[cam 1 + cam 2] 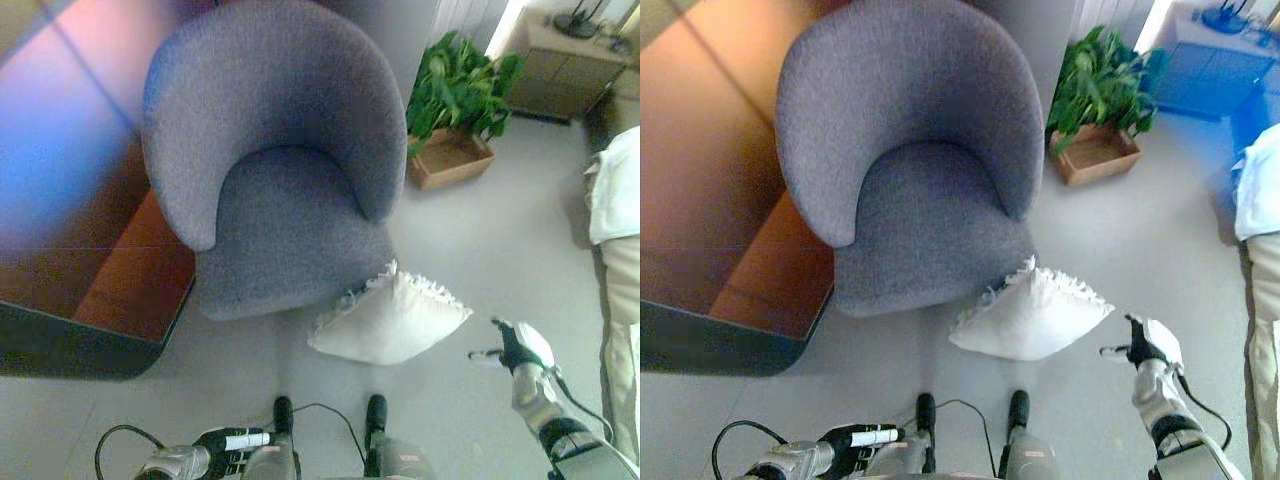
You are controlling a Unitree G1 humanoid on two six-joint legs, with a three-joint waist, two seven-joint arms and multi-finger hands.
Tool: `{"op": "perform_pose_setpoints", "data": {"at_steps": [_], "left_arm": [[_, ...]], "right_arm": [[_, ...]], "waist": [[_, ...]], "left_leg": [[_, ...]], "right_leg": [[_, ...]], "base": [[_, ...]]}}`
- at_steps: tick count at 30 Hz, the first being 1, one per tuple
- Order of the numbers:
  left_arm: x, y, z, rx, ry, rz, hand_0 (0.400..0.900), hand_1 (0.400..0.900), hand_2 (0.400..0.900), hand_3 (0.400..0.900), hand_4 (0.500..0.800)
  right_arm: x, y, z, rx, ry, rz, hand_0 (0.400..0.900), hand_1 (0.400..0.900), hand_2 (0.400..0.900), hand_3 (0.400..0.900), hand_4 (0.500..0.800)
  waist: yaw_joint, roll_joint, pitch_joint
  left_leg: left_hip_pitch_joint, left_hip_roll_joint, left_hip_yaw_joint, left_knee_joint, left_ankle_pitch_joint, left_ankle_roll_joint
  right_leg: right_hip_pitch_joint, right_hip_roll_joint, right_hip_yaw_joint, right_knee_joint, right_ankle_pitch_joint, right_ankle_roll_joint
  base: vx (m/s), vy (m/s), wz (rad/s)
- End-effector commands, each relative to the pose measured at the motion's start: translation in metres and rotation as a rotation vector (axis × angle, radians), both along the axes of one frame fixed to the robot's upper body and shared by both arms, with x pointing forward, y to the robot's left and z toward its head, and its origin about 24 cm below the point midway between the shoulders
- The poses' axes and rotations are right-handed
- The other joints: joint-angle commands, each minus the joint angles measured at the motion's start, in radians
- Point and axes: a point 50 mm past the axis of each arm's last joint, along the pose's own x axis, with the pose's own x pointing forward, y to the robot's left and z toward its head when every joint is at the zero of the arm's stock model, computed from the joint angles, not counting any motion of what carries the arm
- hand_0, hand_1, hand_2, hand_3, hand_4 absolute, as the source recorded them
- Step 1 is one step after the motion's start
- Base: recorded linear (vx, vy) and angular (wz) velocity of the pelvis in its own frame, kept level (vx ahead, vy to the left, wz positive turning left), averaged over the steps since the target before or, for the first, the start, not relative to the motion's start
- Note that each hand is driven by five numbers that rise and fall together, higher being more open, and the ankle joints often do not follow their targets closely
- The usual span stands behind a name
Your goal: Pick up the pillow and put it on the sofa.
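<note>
A white fringed pillow (390, 322) lies on the grey floor, leaning against the front right of a grey round-backed armchair (275, 160). My right hand (520, 346) hangs above the floor just right of the pillow, apart from it, fingers straight, holding nothing. My left hand (232, 442) is low at the bottom left, near my body, fingers open and empty. It also shows in the right eye view (855, 443).
A potted green plant (455, 95) in a brown box stands behind the chair to the right. A wooden platform (120, 270) with a dark edge lies left of the chair. A white cloth on pale furniture (615, 230) fills the right edge. A cabinet (565, 60) stands far right.
</note>
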Motion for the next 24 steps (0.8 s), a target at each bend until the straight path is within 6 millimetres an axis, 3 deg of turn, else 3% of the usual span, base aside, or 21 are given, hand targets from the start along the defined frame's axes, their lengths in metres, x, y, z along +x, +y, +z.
{"op": "perform_pose_setpoints", "data": {"at_steps": [1,12,24], "left_arm": [[-0.027,-0.009,-0.011,-0.039,0.148,0.022,0.900,0.900,0.900,0.900,0.800],[-0.001,-0.017,-0.005,-0.088,0.064,0.060,0.900,0.900,0.900,0.900,0.800],[0.017,-0.031,0.001,-0.166,0.013,0.058,0.900,0.900,0.900,0.900,0.800]], "right_arm": [[0.044,-0.021,0.070,-0.107,-0.207,0.040,0.900,0.900,0.900,0.900,0.800],[0.091,-0.031,0.170,-0.230,-0.374,0.112,0.900,0.900,0.900,0.900,0.800],[0.115,-0.019,0.239,-0.317,-0.454,0.188,0.900,0.900,0.900,0.900,0.800]], "waist": [[0.032,-0.013,0.060],[0.066,0.048,0.175],[0.099,0.093,0.225]], "left_leg": [[-0.061,-0.039,-0.043,-0.007,-0.043,0.034],[-0.256,-0.062,-0.080,0.044,0.006,0.028],[-0.411,-0.087,-0.084,0.121,0.023,0.030]], "right_leg": [[-0.039,0.024,-0.039,0.121,-0.113,0.012],[-0.265,0.011,-0.066,0.283,-0.154,0.001],[-0.438,-0.030,-0.070,0.434,-0.197,-0.002]], "base": [[-0.06,0.048,0.12],[-0.08,0.059,0.10],[-0.05,0.075,0.09]]}}
